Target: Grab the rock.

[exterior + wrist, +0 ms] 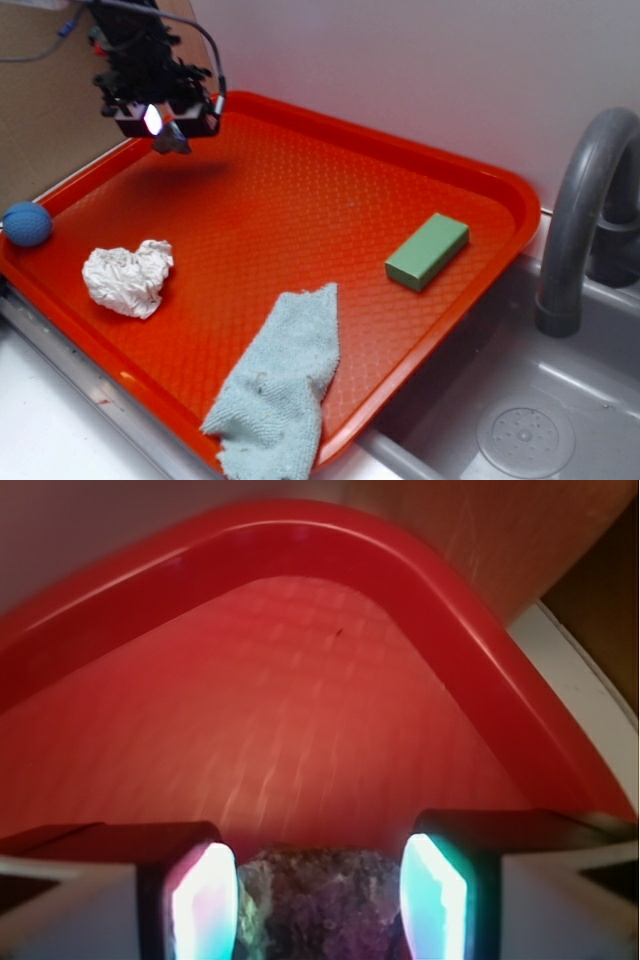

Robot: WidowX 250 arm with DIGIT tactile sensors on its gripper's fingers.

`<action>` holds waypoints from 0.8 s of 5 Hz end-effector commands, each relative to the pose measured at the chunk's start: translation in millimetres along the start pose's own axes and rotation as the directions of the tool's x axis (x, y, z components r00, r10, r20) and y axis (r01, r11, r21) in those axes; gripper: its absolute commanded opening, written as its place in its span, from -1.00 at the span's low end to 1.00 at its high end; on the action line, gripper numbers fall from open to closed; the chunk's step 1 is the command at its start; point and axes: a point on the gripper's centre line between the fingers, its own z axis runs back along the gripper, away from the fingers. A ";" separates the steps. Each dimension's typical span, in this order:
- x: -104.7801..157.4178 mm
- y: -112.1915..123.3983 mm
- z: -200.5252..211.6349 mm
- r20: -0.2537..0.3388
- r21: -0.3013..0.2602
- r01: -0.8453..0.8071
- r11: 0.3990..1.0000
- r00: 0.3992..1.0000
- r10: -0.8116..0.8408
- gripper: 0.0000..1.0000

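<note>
The orange tray (300,210) fills most of the exterior view, and beside it at the lower right lies the grey sink (520,420) with its curved faucet (585,200).

On the tray, low in the frame, a pale blue towel (285,385) lies crumpled, one end hanging over the near rim. Left of it sits a crumpled white paper wad (128,278). A green block (428,251) lies flat toward the right side of the tray, well apart from the rest. A blue ball (27,224) rests at the far left edge of the frame, against the tray's rim.

My arm (145,60) hangs in the upper left of the exterior view, over the tray's far left corner, wrist pointing down, clear of the surface with a soft shadow on the tray below it.

My fingers (320,905) are drawn in on the rock (320,900). In the wrist view the two pads (205,905) glow pale at the bottom of the frame, and the rough brownish-grey lump fills the space between them, touching both. In the exterior view the rock (172,138) shows as a small dark lump poking out beneath my fingers (170,132), lifted off the tray. Above the pads, the wrist view shows the tray's rounded corner rim and textured floor.
</note>
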 end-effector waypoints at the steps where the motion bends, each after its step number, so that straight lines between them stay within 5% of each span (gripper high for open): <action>1: -31.3 -12.5 108.1 -0.060 -0.152 0.177 0.972 0.980 -0.188 -1.00; 2: -46.8 -10.9 141.2 -0.070 -0.193 0.217 0.957 0.970 -0.234 -1.00; 4: -54.7 -6.0 189.4 0.021 -0.279 0.343 0.897 0.936 -0.351 -1.00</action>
